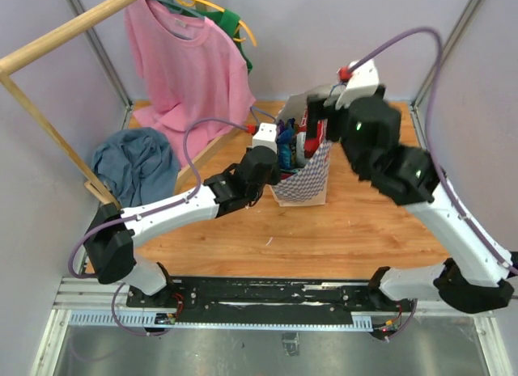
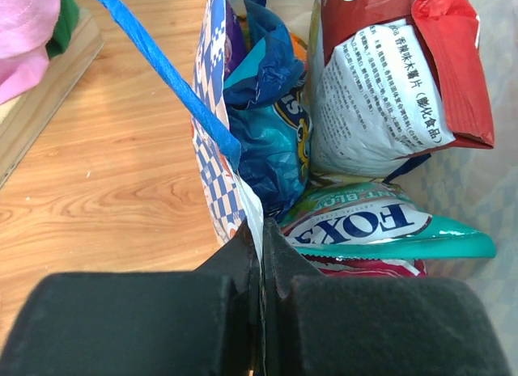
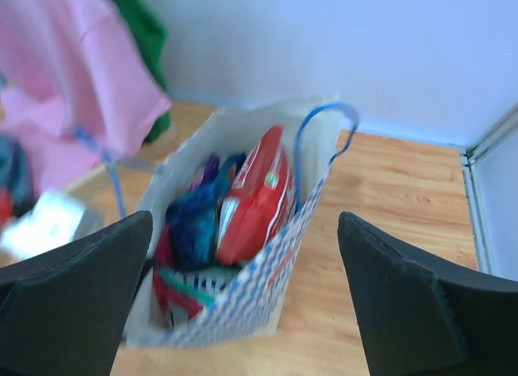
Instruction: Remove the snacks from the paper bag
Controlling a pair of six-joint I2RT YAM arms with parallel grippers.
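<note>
Your left tool (image 2: 261,259) pinches the paper bag (image 2: 212,162) by its rim; your right tool (image 3: 244,222), spread wide, hangs above the upright snacks (image 3: 252,190).

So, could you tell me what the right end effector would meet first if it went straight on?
Most likely the red snack packet standing in the open paper bag, though depth is hard to judge.

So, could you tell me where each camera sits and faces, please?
Top external: above, behind, facing down at the table; left arm and right arm show.
Left wrist: at the rim, facing the snacks; left gripper shut on the paper bag.
Right wrist: above, facing down into the bag; open right gripper shows.
Shared: all show the bag.
</note>
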